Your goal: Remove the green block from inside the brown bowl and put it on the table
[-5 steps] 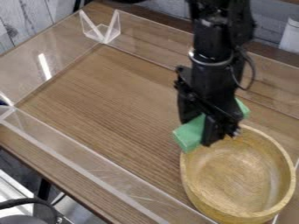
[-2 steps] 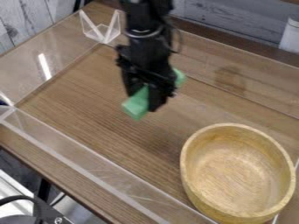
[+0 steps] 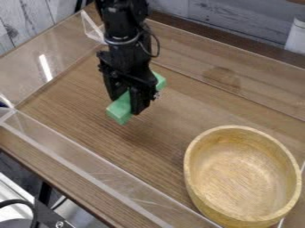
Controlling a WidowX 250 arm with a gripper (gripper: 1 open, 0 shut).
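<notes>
The block point(image 3: 127, 101) is showing as a long, thick, bright-green piece with square corners, tilted so one end is poking out low on the left of the claw point(image 3: 128, 101) and the other end higher on its right. The black claw is pointing down and clamping the block between its jaws, holding it over the worktop point(image 3: 71, 98) in the upper-left middle of the frame, well apart from the bowl point(image 3: 243, 183). The tan bowl is sitting empty at lower right. Compared with a second ago, the claw and block are standing far to the left of the bowl's rim, where they were before.
</notes>
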